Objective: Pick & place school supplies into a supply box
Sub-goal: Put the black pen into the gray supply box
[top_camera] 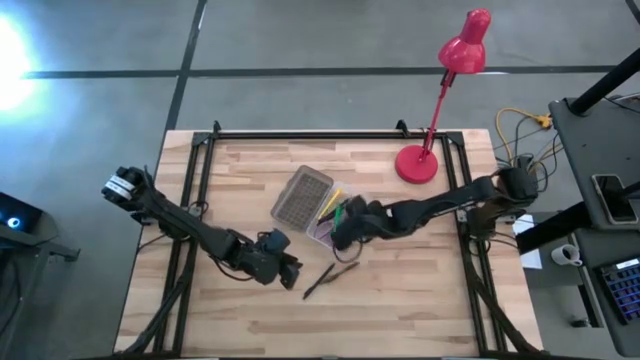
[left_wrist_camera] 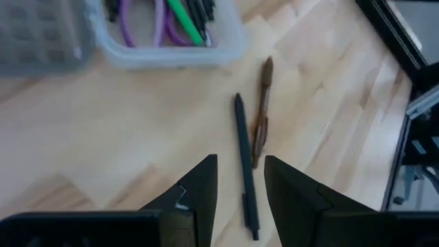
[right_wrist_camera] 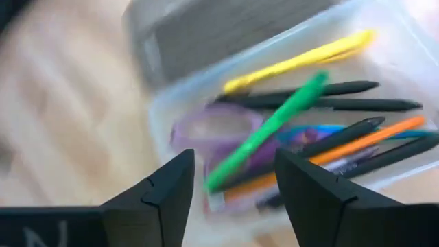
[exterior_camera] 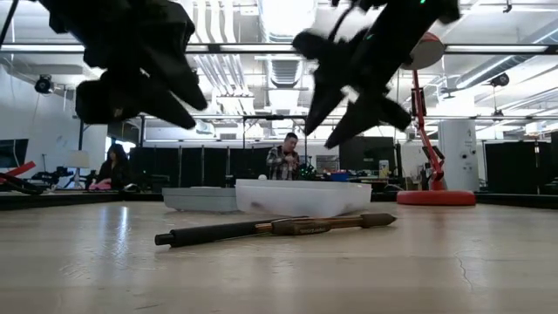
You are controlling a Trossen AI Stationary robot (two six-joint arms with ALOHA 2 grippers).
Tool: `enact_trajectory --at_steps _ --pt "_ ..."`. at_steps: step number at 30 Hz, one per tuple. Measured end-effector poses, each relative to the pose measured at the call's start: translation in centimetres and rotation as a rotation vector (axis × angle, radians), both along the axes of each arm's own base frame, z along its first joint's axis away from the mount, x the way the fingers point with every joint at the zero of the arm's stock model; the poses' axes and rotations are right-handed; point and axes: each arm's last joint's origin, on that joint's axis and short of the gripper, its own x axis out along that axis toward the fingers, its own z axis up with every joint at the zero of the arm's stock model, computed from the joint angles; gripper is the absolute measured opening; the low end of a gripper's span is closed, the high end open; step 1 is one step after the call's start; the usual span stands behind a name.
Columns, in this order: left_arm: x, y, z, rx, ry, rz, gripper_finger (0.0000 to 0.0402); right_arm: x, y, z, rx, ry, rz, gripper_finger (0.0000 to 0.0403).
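The supply box (top_camera: 335, 215) sits near the middle of the wooden bench (top_camera: 240, 325), a shallow translucent tray with rounded corners and its grey, grid-textured lid (top_camera: 302, 196) swung open flat beside it. Inside lie several school supplies in a loose, crossing heap: a yellow pen (right_wrist_camera: 302, 60) near the hinge side, a bright green pen (right_wrist_camera: 267, 130) slanting over the others, an orange one (right_wrist_camera: 357, 143), a few black ones (right_wrist_camera: 322, 103) and something purple (right_wrist_camera: 212, 130) curled at one end. The right pincer (top_camera: 343, 228) hangs just above the box, over the green pen, its two dark fingers (right_wrist_camera: 164, 195) spread apart with nothing between them. Two items lie on the bare bench, just beside the box on its near side — a black pen (left_wrist_camera: 245, 165) and a brown one (left_wrist_camera: 261, 110), side by side and nearly parallel, touching or almost so at one end. The left pincer (top_camera: 288, 270) hovers above the bench close to that pair, its fingers (left_wrist_camera: 199, 189) partly open and empty, the black pen's end showing in the gap between them. A red desk lamp (top_camera: 445, 90) stands at the bench's far right corner — well apart from the box.
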Motion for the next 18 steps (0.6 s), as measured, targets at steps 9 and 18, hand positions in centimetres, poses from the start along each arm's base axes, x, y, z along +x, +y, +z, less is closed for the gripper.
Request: enact_trajectory --at_steps 9,18 --pt "3.0 -1.8 -3.4 -0.078 0.108 -0.009 0.0104 -4.3 3.4 1.8 -0.095 0.225 0.232 0.0189" --pt "8.0 -4.5 -3.6 0.062 0.322 -0.09 0.0104 -5.9 5.3 2.2 -0.123 0.263 0.265 0.0194"
